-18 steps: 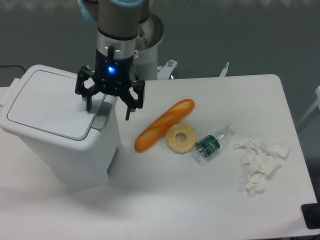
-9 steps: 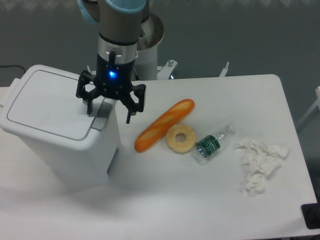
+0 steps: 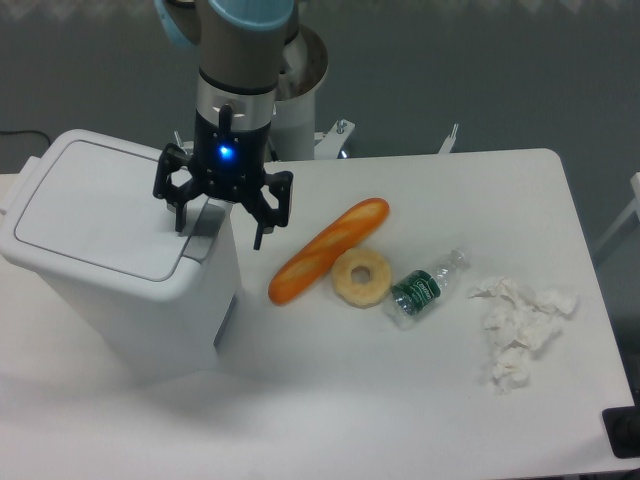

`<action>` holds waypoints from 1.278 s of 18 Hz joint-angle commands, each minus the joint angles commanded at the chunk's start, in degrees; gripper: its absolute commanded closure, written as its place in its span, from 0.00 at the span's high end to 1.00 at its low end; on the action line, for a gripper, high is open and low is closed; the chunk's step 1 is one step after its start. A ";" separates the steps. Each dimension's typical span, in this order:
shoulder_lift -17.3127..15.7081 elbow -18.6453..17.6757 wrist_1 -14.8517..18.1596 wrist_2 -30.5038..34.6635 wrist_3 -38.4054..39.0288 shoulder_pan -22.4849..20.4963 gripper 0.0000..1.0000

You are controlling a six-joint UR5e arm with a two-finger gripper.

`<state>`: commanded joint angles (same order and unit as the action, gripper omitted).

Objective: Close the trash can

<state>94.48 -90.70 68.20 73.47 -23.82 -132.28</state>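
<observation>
A: Gripper (image 3: 222,216) spread wide, holding nothing, above the right edge of the trash can (image 3: 125,270) at the table's (image 3: 400,400) left end. Lid looks down.

B: Latch (image 3: 207,228) is small; it should press straight down there, avoiding the baguette (image 3: 328,250).

A baguette (image 3: 328,250) is lying mid-frame on the white surface (image 3: 400,400), touching a bagel (image 3: 361,277); a small bottle (image 3: 425,288) and crumpled tissues (image 3: 520,330) are sitting further right.
</observation>
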 joint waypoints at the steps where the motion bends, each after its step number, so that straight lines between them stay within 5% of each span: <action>1: 0.00 0.09 0.00 0.00 0.00 0.00 1.00; 11: -0.26 4.48 0.18 0.09 3.08 -0.52 1.00; 16: 2.19 3.96 0.09 5.62 -5.61 -9.12 1.00; 23: 11.85 4.48 -2.18 7.03 -26.34 -23.18 1.00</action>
<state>106.33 -86.22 66.02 80.51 -50.16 -155.46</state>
